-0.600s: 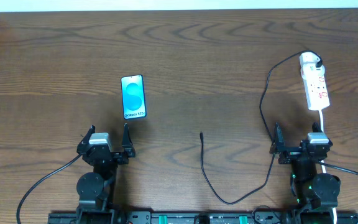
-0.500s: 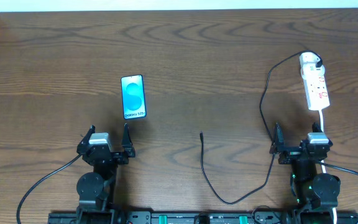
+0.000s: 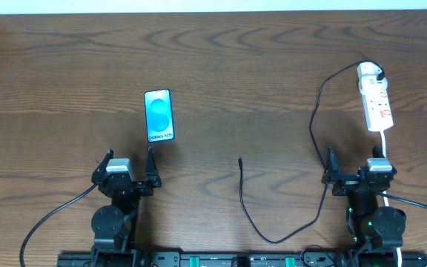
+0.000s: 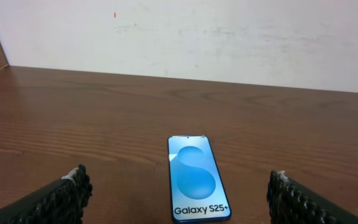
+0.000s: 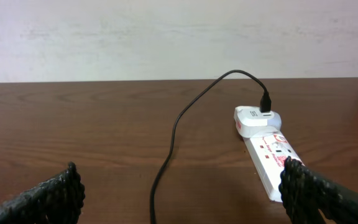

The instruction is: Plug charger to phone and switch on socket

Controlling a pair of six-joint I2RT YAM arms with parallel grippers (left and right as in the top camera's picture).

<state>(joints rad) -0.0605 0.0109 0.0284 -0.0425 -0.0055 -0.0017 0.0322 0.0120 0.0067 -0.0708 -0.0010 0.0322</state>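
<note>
Nothing has moved since my last look; both arms sit parked, jaws wide apart and empty.
The charger [image 3: 242, 185] trails across mid-table, tip free, plug head in the socket [image 3: 376, 104], which lies at 12 o'clock from my right gripper [image 3: 353, 157]. The phone [image 3: 159, 116] lies at 12 o'clock from my left gripper [image 3: 130, 154].

The left arm [image 3: 110, 219] and right arm [image 3: 380, 221] are finished black, with grey wrist modules [image 3: 118, 166] fitted. The jaws are faced with knurled black pads [image 4: 58, 200].
</note>
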